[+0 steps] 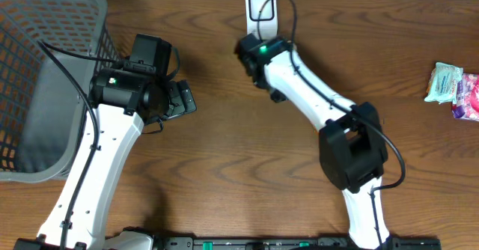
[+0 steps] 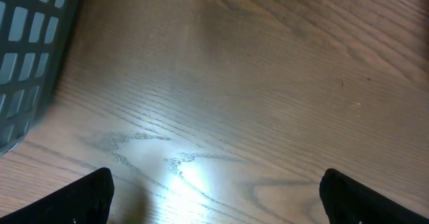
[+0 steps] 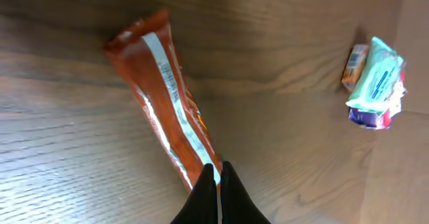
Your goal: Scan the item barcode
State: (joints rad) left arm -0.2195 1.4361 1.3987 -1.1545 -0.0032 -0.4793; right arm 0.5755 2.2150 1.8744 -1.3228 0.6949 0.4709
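Observation:
The item is a long orange-red packet (image 3: pixel 161 90) with a silver seam running down it. My right gripper (image 3: pixel 218 167) is shut and empty above its near end, and the packet stretches away from the fingers over the wooden table. No barcode shows on the side facing the camera. From overhead, the right arm's wrist (image 1: pixel 263 52) sits just below a white scanner (image 1: pixel 261 9) at the table's far edge, and the packet is hidden under it. My left gripper (image 2: pixel 218 207) stands wide open over bare wood, with nothing between its fingers (image 2: pixel 87 197).
A grey mesh basket (image 1: pixel 45 78) fills the left side, close to the left arm. More packets, one pale green (image 1: pixel 446 81) and one pink (image 1: pixel 468 94), lie at the right edge. They also appear in the right wrist view as a small pile (image 3: pixel 375 83).

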